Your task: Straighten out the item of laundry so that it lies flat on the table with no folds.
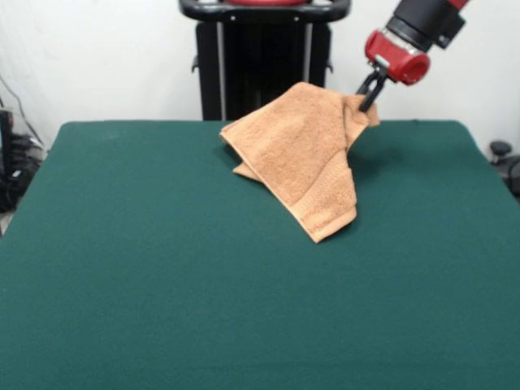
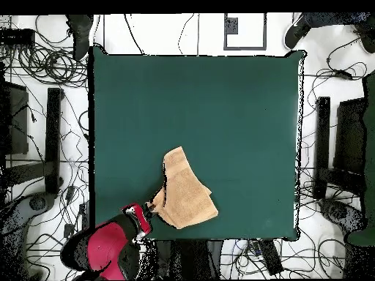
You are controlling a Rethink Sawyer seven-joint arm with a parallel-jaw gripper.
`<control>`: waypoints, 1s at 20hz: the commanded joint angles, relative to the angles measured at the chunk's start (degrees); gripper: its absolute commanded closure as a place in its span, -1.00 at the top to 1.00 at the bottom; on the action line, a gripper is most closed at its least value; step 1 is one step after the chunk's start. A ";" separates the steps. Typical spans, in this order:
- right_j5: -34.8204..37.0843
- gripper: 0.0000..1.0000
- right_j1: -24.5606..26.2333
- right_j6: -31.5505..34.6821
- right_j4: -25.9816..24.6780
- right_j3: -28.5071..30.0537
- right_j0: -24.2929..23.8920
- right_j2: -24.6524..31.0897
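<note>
Terry-cloth, soft, light and limp, the orange-tan towel is held doubled over in the upper centre-right of the front view, one corner pinched in the clenched fingers of the gripper, its lower hem trailing on the green bench; a free hem corner is judged the best hold.

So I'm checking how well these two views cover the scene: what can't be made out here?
- Towel layers: both views, its own folds hide the underside; no care label visible.
- Pinched corner: front view, gripper covers it; jaws look shut on cloth.
- Arm: front view, cut off by top edge.
- Table: front view, cut by the bottom edge.
</note>
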 commanded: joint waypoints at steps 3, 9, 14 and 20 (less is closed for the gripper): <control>-2.04 -1.00 -1.33 3.18 -2.78 0.36 -1.30 2.10; -0.84 -1.00 -1.72 4.34 -2.90 0.20 -0.50 1.27; 5.82 -1.00 -2.17 6.99 -1.17 -1.31 3.49 -1.09; 15.30 -1.00 0.50 12.63 1.97 -6.11 8.97 -4.22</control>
